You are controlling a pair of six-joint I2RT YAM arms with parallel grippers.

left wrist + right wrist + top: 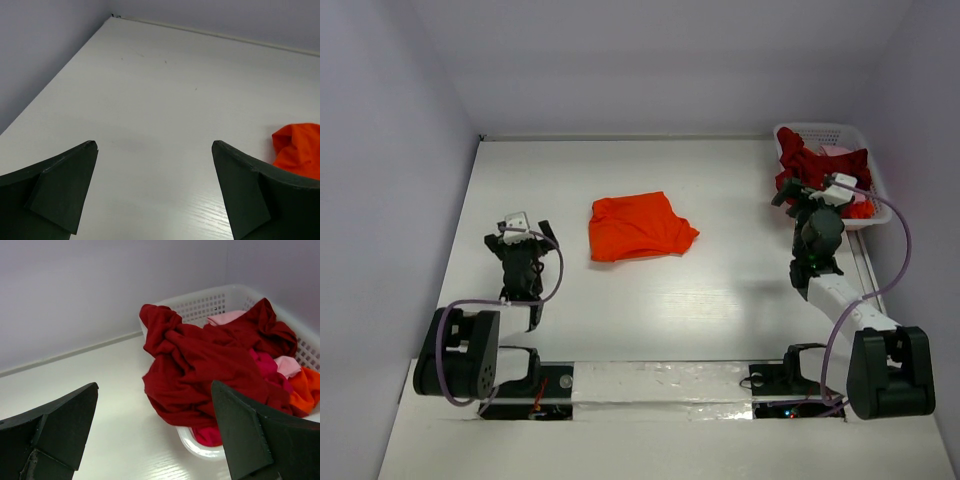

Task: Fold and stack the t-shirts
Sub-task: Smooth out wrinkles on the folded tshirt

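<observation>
A folded bright orange t-shirt [635, 227] lies flat in the middle of the table; its edge shows at the right of the left wrist view [300, 149]. A dark red t-shirt [210, 365] spills over the left rim of the white basket [200, 302], on top of pale pink [225, 318] and orange [306, 387] cloth. My left gripper [518, 232] is open and empty, left of the orange shirt, above bare table [154, 144]. My right gripper [817, 192] is open and empty, just in front of the basket and the dark red shirt [805, 165], not touching it [154, 385].
The white lattice basket [820, 130] stands at the far right corner against the walls. Pale walls close the table at the back and both sides. A taped strip [660, 380] runs along the near edge between the arm bases.
</observation>
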